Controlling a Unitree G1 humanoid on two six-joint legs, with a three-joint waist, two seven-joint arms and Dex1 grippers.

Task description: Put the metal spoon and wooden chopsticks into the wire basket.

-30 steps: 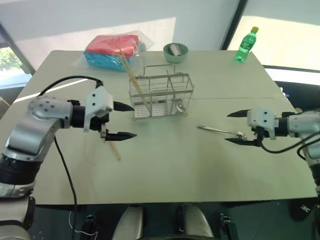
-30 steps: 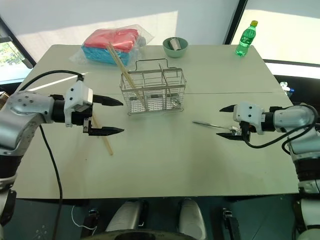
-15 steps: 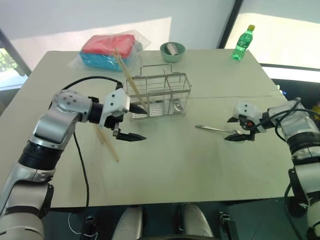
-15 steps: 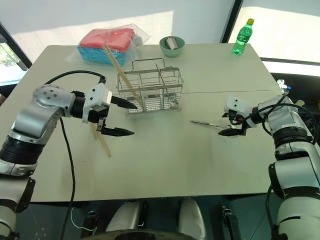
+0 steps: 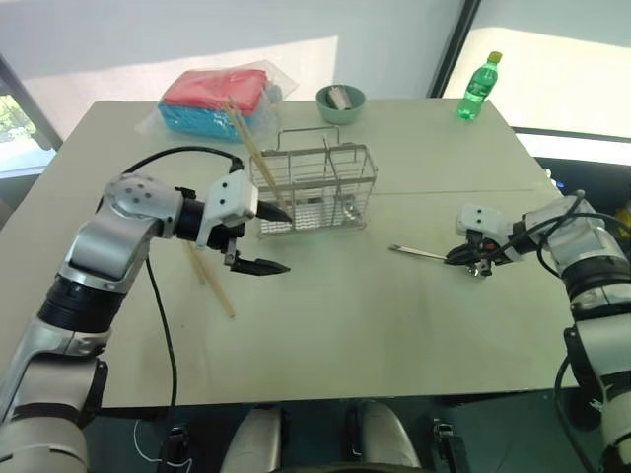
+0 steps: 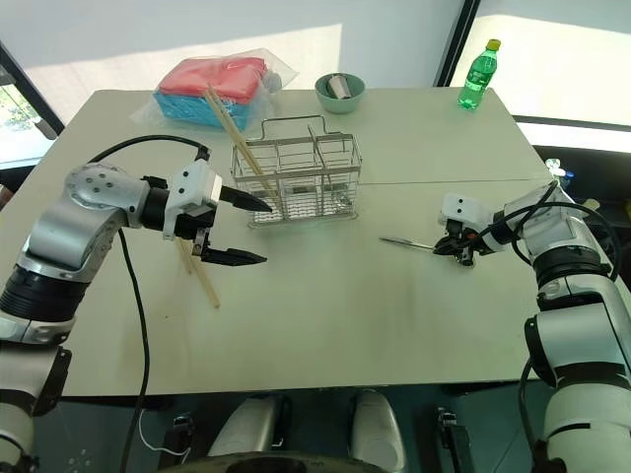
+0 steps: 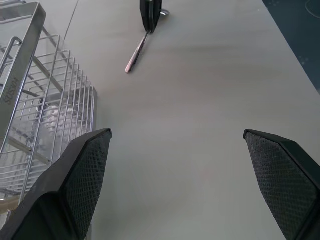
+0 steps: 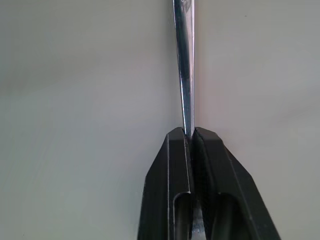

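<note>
We cannot make out the bowl of the metal spoon (image 5: 426, 254): the right gripper (image 5: 471, 259) covers that end, and in the right wrist view the two black fingers (image 8: 171, 190) are clenched on the thin handle, which runs away from them across the bench (image 5: 394, 335). The spoon is still lying flat on the bench.

Of the wooden chopsticks, two lean upright in the left end compartment of the wire basket (image 5: 317, 189), their tips rising above the rim. The other (image 5: 211, 286) two lie on the bench, their far ends hidden behind the left gripper (image 5: 274, 240), which hangs released, fingers spread wide, just beside the basket's left end. What lies on the basket floor is hard to read through the mesh.

The bench is a pale, matte top. Towards its far edge sit a clear bag of red and blue cloths (image 5: 215, 99), a small green bowl (image 5: 340, 101) with something unclear inside, and a green bottle (image 5: 474, 87). Behind it are a light wall and bright windows.
</note>
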